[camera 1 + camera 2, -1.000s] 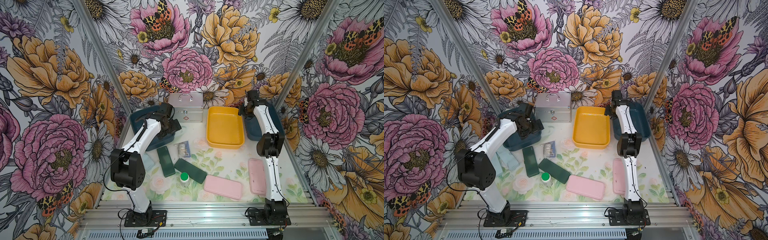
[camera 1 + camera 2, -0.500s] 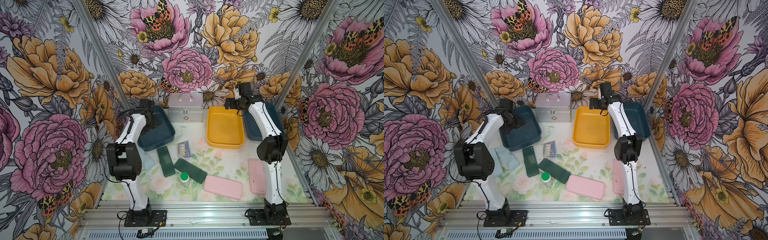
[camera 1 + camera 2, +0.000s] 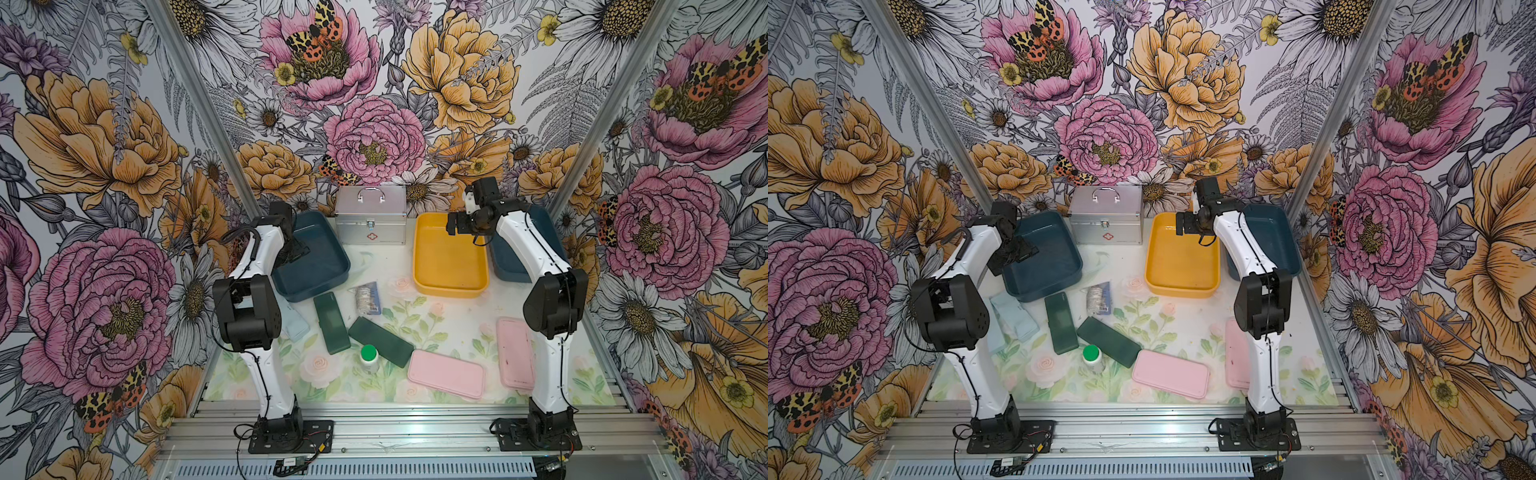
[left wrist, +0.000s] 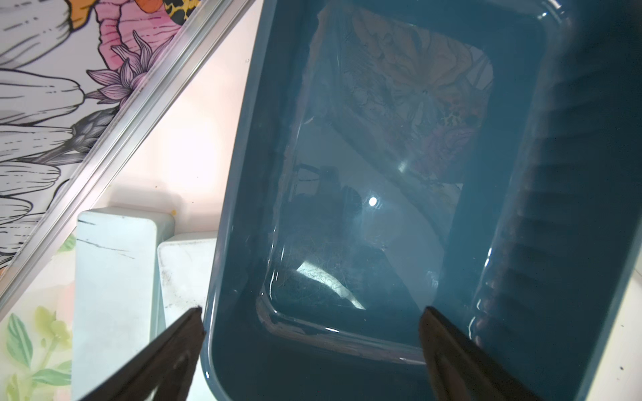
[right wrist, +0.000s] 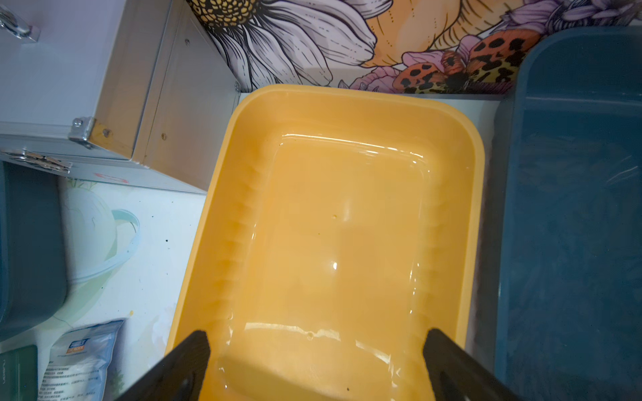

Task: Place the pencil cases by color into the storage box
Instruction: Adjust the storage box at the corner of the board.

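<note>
We see both arms reaching toward the far side of the table [image 3: 449, 328]. The left pincer [image 4: 312, 312] hangs over the left side of the left dark blue bin [image 3: 324, 270], jaws spread wide and gripping nothing. The right pincer [image 5: 316, 334] hangs above the yellow bin [image 3: 451, 257], likewise released, with only the bin's floor showing between its fingers. A right dark blue bin [image 3: 1277, 241] stands just right of the yellow one, partly behind the right arm. A silver case [image 3: 370, 220] sits at the far edge between the left bin and the yellow bin. All six pencil cases lie on the table, outside the bins. The outer pale blue case [image 4: 111, 295] and the inner pale blue case [image 4: 184, 270] lie side by side just beside the left bin's near left corner. The left dark green case [image 3: 331, 322] lies lengthwise just nearer than that bin. The right dark green case [image 3: 380, 341] slants away from it to the right; we cannot tell whether the two touch. A green-capped bottle [image 3: 368, 357] stands just beside the slanted case. The near pink case [image 3: 446, 374] lies close against that case's right end. The right pink case [image 3: 515, 353] lies lengthwise further right, partly hidden by the right arm. A clear packet [image 3: 368, 298] rests between the left bin and the yellow bin.
</note>
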Available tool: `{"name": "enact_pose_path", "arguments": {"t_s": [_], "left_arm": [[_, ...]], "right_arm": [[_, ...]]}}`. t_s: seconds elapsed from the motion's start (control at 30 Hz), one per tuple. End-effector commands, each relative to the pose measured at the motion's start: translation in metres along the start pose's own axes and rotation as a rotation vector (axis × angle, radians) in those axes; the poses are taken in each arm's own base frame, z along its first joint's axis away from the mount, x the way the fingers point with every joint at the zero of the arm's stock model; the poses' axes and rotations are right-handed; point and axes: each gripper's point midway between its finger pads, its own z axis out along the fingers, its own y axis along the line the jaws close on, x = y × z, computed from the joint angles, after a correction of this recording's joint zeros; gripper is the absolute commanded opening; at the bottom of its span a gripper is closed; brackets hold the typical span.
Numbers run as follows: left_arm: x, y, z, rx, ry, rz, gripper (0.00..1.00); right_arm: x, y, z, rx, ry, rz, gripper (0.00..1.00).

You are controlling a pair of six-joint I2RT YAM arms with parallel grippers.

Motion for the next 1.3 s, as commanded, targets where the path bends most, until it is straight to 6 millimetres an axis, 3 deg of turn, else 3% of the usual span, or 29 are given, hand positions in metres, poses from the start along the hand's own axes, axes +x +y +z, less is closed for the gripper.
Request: {"name": "enact_pose_path", "arguments": {"t_s": [0.0,0.1,0.33,0.5,0.7,0.83,0.97,1.07,1.27], "left_arm": [[-0.013,-0.003,-0.038,0.038,-0.084,-0.010,0.98],[-0.013,0.016,-0.040,-0.004,-0.100,-0.024,0.98],[-0.004,0.061,-0.018,-0.096,-0.046,-0.060,0.99],[-0.004,0.067,0.004,-0.138,-0.010,-0.031,0.99],[-0.011,0.058,0.032,-0.133,0.032,0.013,0.96],[-0.016,0.054,0.053,-0.116,0.070,0.020,0.77],[-0.029,0.052,0.060,-0.141,0.047,0.076,0.58],[-0.040,0.052,0.061,-0.156,0.023,0.124,0.38],[-0.066,0.056,0.060,-0.222,-0.038,0.225,0.25]], "right_arm": [[-0.009,0.008,-0.015,-0.017,-0.047,-0.014,0.99],[-0.010,0.010,-0.019,-0.016,-0.052,-0.013,0.99],[-0.005,0.010,-0.025,-0.009,-0.049,-0.017,0.99],[0.000,0.009,-0.024,-0.005,-0.037,-0.015,0.99],[0.000,0.008,-0.026,0.004,-0.039,-0.015,0.99],[0.006,0.005,-0.025,0.015,-0.028,-0.011,0.99],[0.016,0.001,-0.023,0.031,-0.006,-0.009,0.99],[0.024,-0.002,-0.020,0.038,0.007,-0.004,0.99],[0.033,-0.003,-0.018,0.040,0.020,0.007,0.99]]}}
